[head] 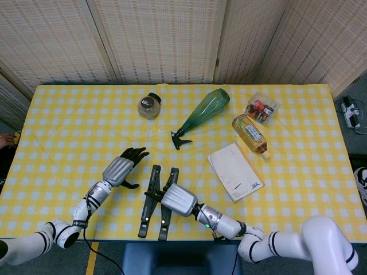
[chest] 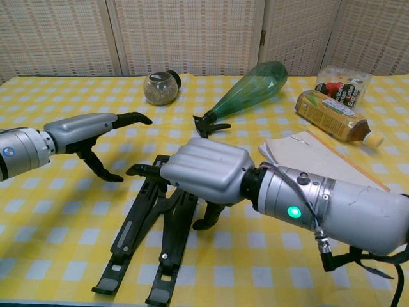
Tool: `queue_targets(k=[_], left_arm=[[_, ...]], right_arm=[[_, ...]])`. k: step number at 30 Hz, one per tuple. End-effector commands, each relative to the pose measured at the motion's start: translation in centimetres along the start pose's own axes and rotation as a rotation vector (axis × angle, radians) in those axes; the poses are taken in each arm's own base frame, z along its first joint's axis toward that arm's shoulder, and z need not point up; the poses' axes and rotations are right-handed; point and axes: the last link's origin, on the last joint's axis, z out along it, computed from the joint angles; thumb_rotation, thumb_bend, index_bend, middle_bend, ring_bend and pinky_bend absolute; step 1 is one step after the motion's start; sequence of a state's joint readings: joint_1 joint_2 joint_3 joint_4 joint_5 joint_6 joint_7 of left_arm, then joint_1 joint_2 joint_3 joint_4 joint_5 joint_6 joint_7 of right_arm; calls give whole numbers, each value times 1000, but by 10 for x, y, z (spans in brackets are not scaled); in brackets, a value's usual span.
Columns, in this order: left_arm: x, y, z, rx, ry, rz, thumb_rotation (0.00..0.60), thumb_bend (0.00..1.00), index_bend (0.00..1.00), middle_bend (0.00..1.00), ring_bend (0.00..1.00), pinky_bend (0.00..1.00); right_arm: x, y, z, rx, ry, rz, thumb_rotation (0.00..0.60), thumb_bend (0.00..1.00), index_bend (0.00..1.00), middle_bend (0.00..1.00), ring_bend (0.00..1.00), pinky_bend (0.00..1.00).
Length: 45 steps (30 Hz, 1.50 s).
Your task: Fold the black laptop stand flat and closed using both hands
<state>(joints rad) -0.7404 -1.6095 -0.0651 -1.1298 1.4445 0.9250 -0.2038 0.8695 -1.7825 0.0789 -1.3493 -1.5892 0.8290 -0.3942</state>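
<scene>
The black laptop stand (head: 152, 184) lies near the table's front edge, its two bars drawn close together and almost parallel. In the chest view the stand (chest: 136, 225) lies flat on the yellow checked cloth. My right hand (head: 179, 200) is over the stand's right bar. Seen from the chest, the right hand (chest: 204, 169) stretches its fingers left over the stand's upper end, thumb pointing down beside the right bar, and grips nothing. My left hand (head: 120, 169) is off to the left of the stand, apart from it. That left hand (chest: 82, 131) holds nothing and its fingers are spread.
A glass jar (head: 149, 106), a green spray bottle (head: 204, 111), a tea bottle (head: 250, 134) and a clear packet (head: 261, 107) lie across the far half. A white booklet (head: 235, 170) lies right of the stand. The stand's lower feet reach close to the table's front edge (head: 114, 238).
</scene>
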Motion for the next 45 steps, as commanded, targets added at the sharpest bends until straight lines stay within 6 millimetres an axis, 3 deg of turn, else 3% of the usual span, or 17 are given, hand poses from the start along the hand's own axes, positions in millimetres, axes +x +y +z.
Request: queue_targets(k=[1, 5, 33, 40, 45], left_arm=[[6, -5, -5, 16, 17, -24, 600, 190, 0, 0, 0, 0], [9, -9, -10, 29, 21, -44, 600, 189, 0, 0, 0, 0], [8, -31, -24, 82, 16, -106, 600, 183, 0, 0, 0, 0], [9, -32, -26, 87, 24, -119, 600, 183, 0, 0, 0, 0], [11, -34, -28, 90, 28, -122, 600, 182, 0, 0, 0, 0]], right_arm=[[21, 5, 5, 76, -142, -6, 600, 202, 0, 13, 93, 32], [29, 3, 15, 103, -193, -15, 600, 202, 0, 0, 15, 0], [20, -6, 52, 126, -339, -111, 600, 202, 0, 4, 1, 0], [23, -9, 63, 111, -346, -107, 600, 202, 3, 93, 31, 0], [26, -5, 66, 92, -333, -90, 600, 202, 163, 216, 101, 0]])
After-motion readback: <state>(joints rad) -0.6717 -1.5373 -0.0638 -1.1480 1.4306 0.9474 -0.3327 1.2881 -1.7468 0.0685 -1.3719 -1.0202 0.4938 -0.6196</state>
